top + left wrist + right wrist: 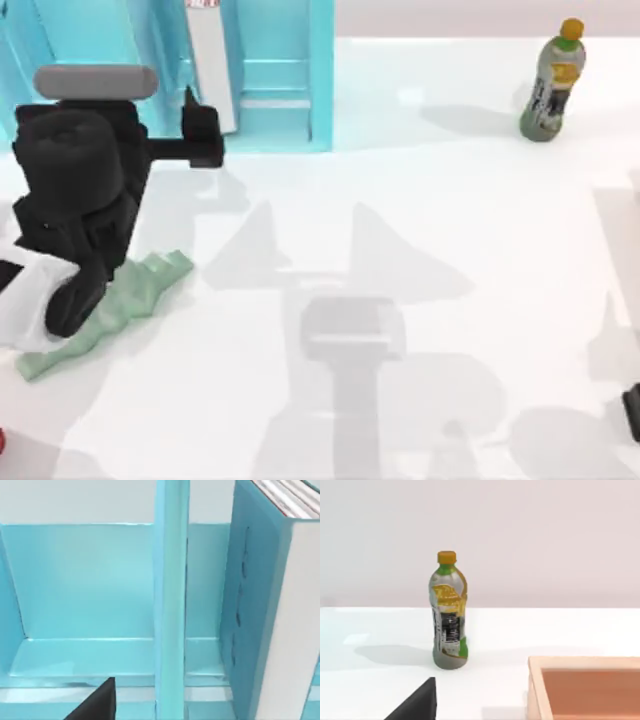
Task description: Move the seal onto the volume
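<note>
- Right, the left arm (75,190) stands tall at the counter's (420,260) left side. Its left gripper (200,132) reaches out level toward the turquoise shelf unit (270,75) at the back.
- Whether that gripper is apart or together, I cannot tell from up here. It carries nothing that I can make out.
- From the left wrist camera we are staring straight into the shelf. An upright divider (171,605) runs down the middle, with a bare compartment on one side.
- And there is the volume (257,620). It stands on end in the compartment on the other side of that divider, teal-blue cover toward the divider and white spine facing out. From above, its pale edge (210,65) pokes up inside the shelf, just beyond the left gripper.
- Under the left arm lies the pale green jagged piece (125,305), flat on the counter and partly covered by the arm.
- Over at the far right stands the orange-capped bottle (552,85), upright and well apart from everything else.
- The right arm (632,412) sits parked at the counter's right edge. A black wedge of the right gripper (417,702) juts into its wrist view, though open or closed I cannot tell.
- That wrist camera faces the bottle, with the corner of a wooden box (540,685) closer in.
</note>
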Available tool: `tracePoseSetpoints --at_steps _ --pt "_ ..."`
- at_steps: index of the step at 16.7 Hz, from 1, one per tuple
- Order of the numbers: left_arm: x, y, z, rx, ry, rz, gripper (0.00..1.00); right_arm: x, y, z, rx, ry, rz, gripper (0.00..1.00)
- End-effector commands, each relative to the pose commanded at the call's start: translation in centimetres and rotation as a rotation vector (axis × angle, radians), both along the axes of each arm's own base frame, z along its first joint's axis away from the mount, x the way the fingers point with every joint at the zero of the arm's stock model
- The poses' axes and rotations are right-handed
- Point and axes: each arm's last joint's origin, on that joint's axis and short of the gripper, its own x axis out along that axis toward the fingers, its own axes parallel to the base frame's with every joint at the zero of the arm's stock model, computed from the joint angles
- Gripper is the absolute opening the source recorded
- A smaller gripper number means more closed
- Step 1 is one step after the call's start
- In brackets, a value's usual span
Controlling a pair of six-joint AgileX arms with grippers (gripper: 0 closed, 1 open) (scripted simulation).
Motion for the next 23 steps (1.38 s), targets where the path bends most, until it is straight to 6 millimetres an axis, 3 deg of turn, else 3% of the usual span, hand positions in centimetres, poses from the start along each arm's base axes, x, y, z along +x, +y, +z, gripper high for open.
tracePoseSetpoints --at_steps 4,7,15,18,23 --pt "2.5 -3.1 -4.6 0.01 -0.004 -0.011 1.0 0.0 0.0 0.0 0.0 0.0 0.0 1.0" --pt "3.3 -4.3 -6.1 0.005 -0.028 -0.017 1.0 0.0 0.0 0.0 0.0 0.0 0.0 1.0" --pt "3.8 -4.4 -6.4 0.005 -0.029 -0.015 1.0 0.0 0.0 0.0 0.0 0.0 0.0 1.0" --pt "5.9 -4.8 -6.6 0.004 -0.031 -0.017 1.0 0.0 0.0 0.0 0.0 0.0 0.0 1.0" --pt "11.2 -5.2 -7.1 0.004 -0.035 -0.017 1.0 0.0 0.0 0.0 0.0 0.0 0.0 1.0"
